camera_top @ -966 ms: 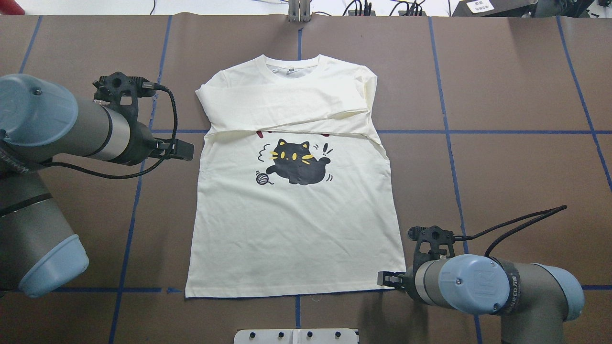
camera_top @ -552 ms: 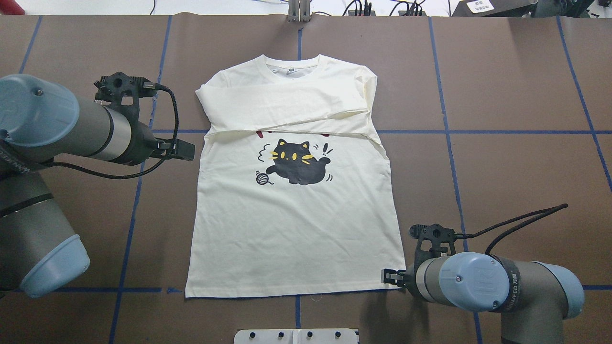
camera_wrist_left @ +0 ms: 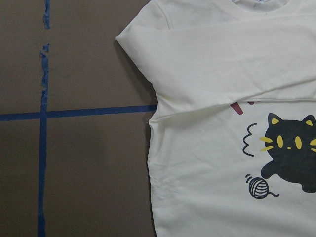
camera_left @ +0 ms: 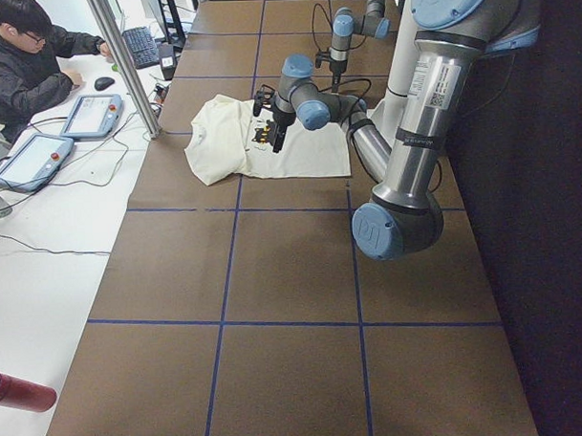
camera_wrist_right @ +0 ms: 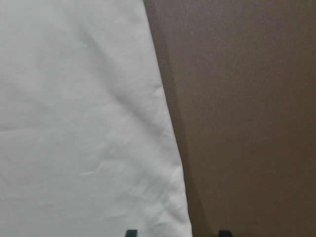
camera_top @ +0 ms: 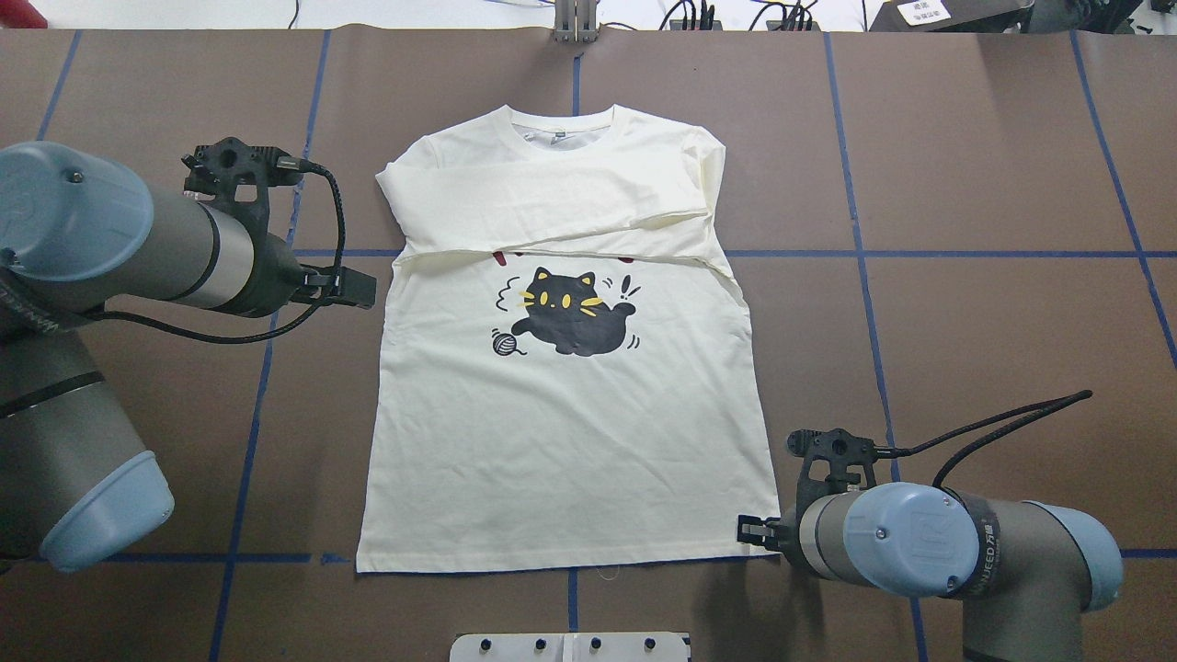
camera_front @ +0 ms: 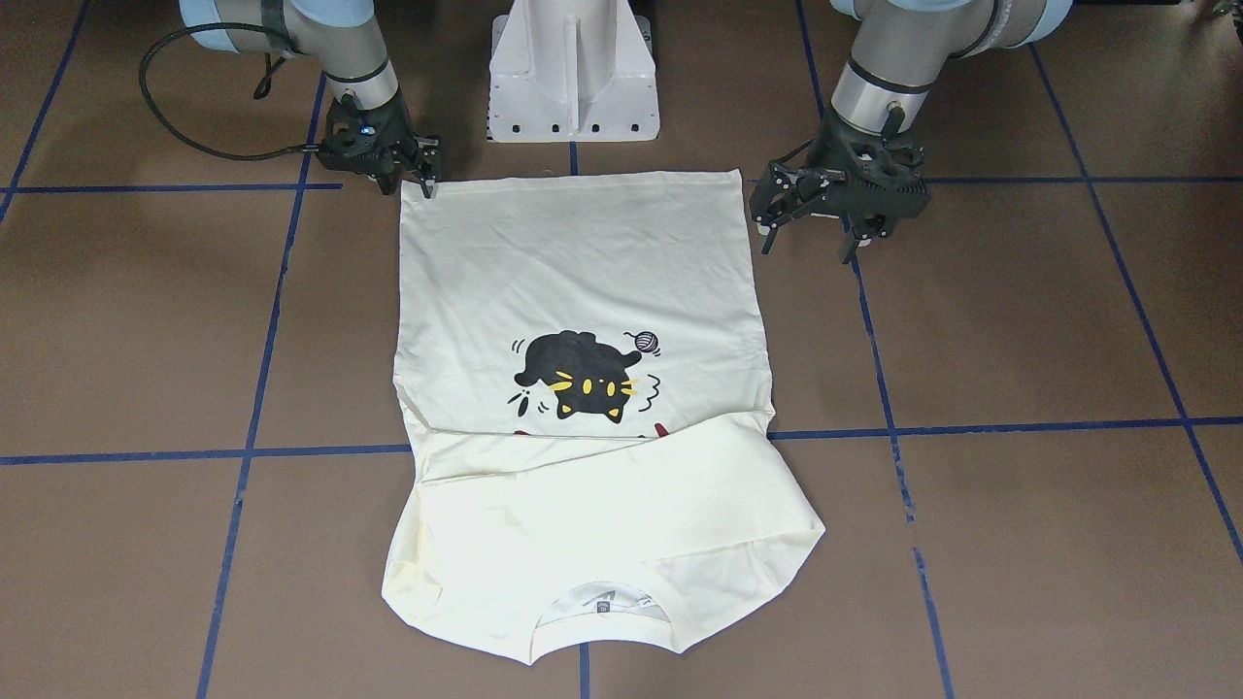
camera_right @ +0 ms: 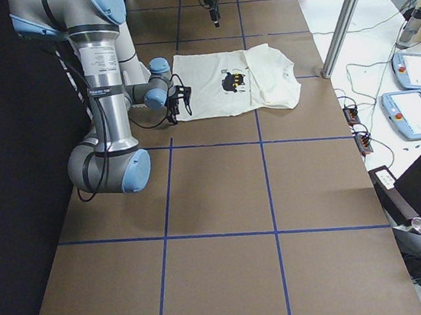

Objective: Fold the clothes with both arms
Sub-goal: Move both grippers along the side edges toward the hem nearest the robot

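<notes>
delta: over the last second the right gripper (camera_top: 747, 531) has crept a little toward its own side and slightly away from the robot base. The left gripper (camera_top: 354, 288) nudged a hair toward the cloth. The T-shirt (camera_top: 561, 432) has not shifted and shows no new crease
meaning: reads as the start of a grasp on the corner. Nothing is lifted, so the fold's next stage has not started
right gripper: at the hem (camera_top: 552, 563) corner on the robot's right, low over the table (camera_top: 965, 184). Jaws apart; in the wrist view both fingertips (camera_wrist_right: 131, 232) show with the shirt's side edge running between them. Nothing clamped
left gripper: beside the shirt's other side edge at about cat print (camera_top: 570, 313) level, clear of the cloth. The wide wrist view suggests it is well above the table. In the front view the jaws stand spread and empty
shirt location: centre of the table, lying flat, print side up, between the two grippers
pointing: collar (camera_top: 561, 124) toward the far edge, away from the robot; hem nearest the robot base
long axis: collar to hem, straight out from the robot, roughly along the centre tape line (camera_top: 577, 83)
fold state: both sleeves (camera_top: 552, 202) lie crossed over the chest, covering most of the red word. The body below is still full length
next, my guess: the left gripper has to drop to its own hem corner before a two-arm lift toward the collar
risk: a one-sided pinch would skew the hem
</notes>
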Robot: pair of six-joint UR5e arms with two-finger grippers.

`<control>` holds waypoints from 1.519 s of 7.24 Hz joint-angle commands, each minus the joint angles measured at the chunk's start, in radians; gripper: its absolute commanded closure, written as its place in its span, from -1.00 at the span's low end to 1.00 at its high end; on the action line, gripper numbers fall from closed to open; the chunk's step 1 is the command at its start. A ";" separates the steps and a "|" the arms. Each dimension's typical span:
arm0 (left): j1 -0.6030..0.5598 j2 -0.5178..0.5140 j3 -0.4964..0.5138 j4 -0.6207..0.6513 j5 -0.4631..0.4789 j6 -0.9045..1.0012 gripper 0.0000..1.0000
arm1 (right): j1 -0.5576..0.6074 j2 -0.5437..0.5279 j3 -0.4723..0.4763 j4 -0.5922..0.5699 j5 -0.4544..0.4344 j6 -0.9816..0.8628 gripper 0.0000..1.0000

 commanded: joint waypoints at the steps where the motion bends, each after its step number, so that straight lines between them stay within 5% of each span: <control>1: 0.000 0.000 0.001 -0.001 0.000 0.000 -1.00 | -0.002 0.003 -0.003 0.000 0.000 0.000 0.06; 3: 0.000 0.000 -0.001 0.000 0.000 -0.002 -1.00 | -0.002 0.003 -0.003 0.000 0.002 0.000 0.06; 4: 0.000 0.000 -0.001 0.000 0.000 -0.003 -1.00 | -0.001 0.003 -0.003 0.000 0.003 0.000 0.26; 6: 0.002 0.000 0.002 -0.003 0.001 -0.003 -1.00 | 0.001 0.001 -0.002 0.000 0.014 0.000 0.99; 11: 0.011 0.043 0.010 -0.009 -0.008 -0.096 -1.00 | 0.027 0.001 0.064 0.003 0.020 0.000 1.00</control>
